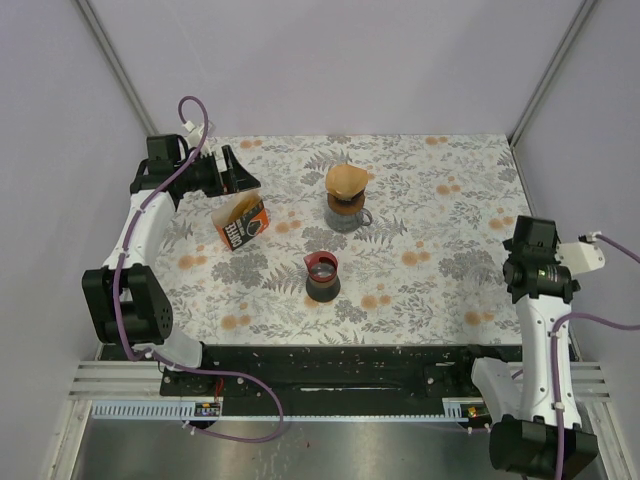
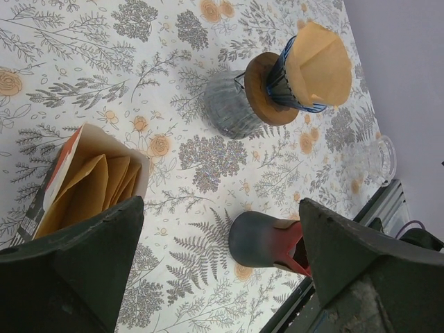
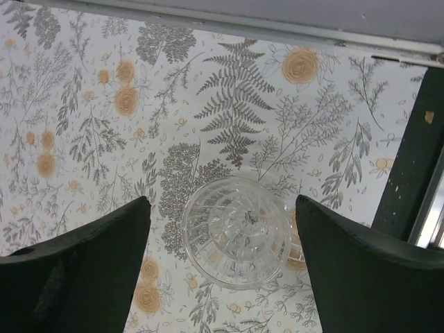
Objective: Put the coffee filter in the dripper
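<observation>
Sitting upright in the dripper, the coffee filter shows as a tan paper cone in the upper right of the left wrist view, its mouth open and its sides against the blue wire frame. The dripper's wooden collar rests on a ribbed grey server, which keeps the cone steady and clear of the table. In the top view this stack stands at upper centre. On that showing the placing looks done or nearly so, though it cannot be told whether the paper is seated fully down.

The filter box rests at the lower left of the left wrist view. Its mouth is open toward the camera and spare filters are fanned inside, presumably so that one can be drawn out by its edge. A dark cup with red on it stands at lower centre, apart from both.

The left pincer is spread wide and holds nothing. It touches neither box nor dripper and hangs near the box, at the upper left of the top view. The right pincer is also spread and empty. Its fingers flank a clear ribbed glass piece on the table, low in its own view, with no contact visible. It sits at the right edge of the top view, well apart from the dripper.
</observation>
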